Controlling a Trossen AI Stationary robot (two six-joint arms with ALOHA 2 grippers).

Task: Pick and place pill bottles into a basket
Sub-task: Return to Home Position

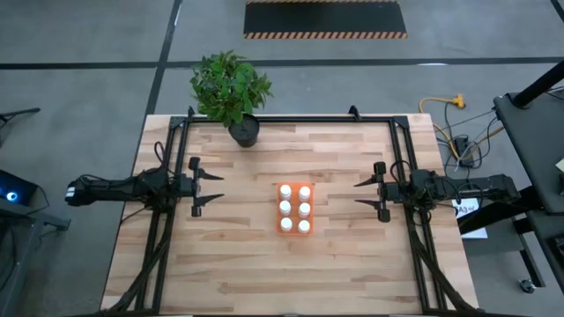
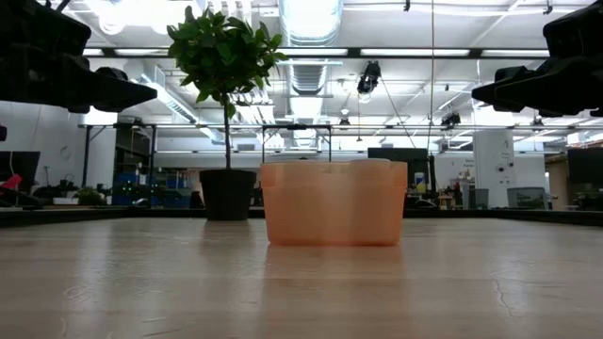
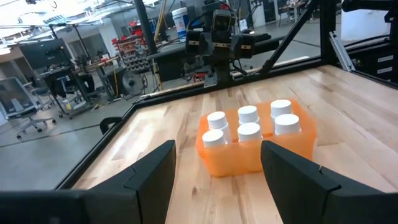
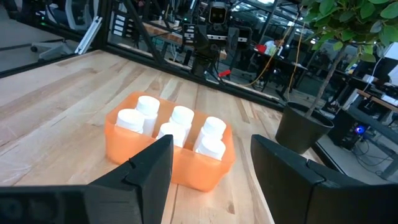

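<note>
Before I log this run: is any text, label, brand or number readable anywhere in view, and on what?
No text can be read.
Pill bottles: plain white where they show, no label visible.
Basket: plain orange wall, no print.
White sheet off the table's right edge: dark marks, too small to read.

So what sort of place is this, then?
Probably a robotics lab or workshop in an industrial hall: bare ceiling ducts and strip lights, cluttered equipment racks, and a hazard-striped floor mat beyond the wooden table.
</note>
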